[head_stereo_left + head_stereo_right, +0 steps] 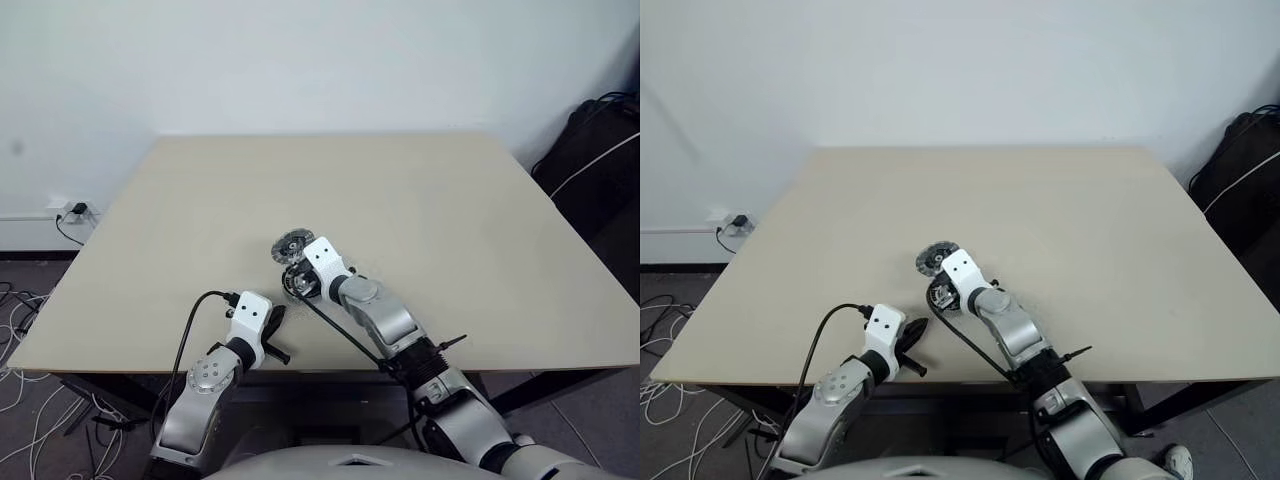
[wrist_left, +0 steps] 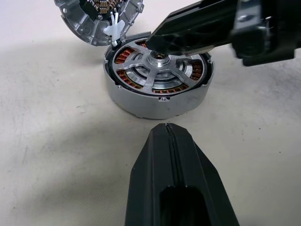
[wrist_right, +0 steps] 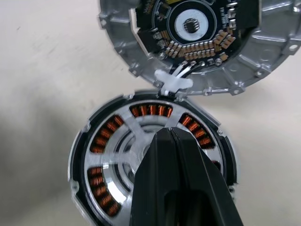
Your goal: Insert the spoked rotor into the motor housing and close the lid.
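The motor housing (image 2: 150,101) sits on the table near its front middle. The spoked rotor (image 2: 141,75) lies inside it, with coppery windings showing between the silver spokes (image 3: 123,141). The lid (image 3: 263,52), ribbed and carrying a round circuit board, lies open just behind the housing, joined to it by white wires (image 3: 174,82). My right gripper (image 3: 169,133) is shut, its tip over the rotor's hub; the same gripper (image 2: 153,43) reaches onto the hub in the left wrist view. My left gripper (image 2: 167,129) is shut with nothing held, a short way in front of the housing.
The beige table (image 1: 450,220) is bare around the motor parts. A black cable (image 1: 335,325) runs along my right arm close to the housing. Black bags (image 1: 600,150) stand off the table's right side, and cables lie on the floor at left.
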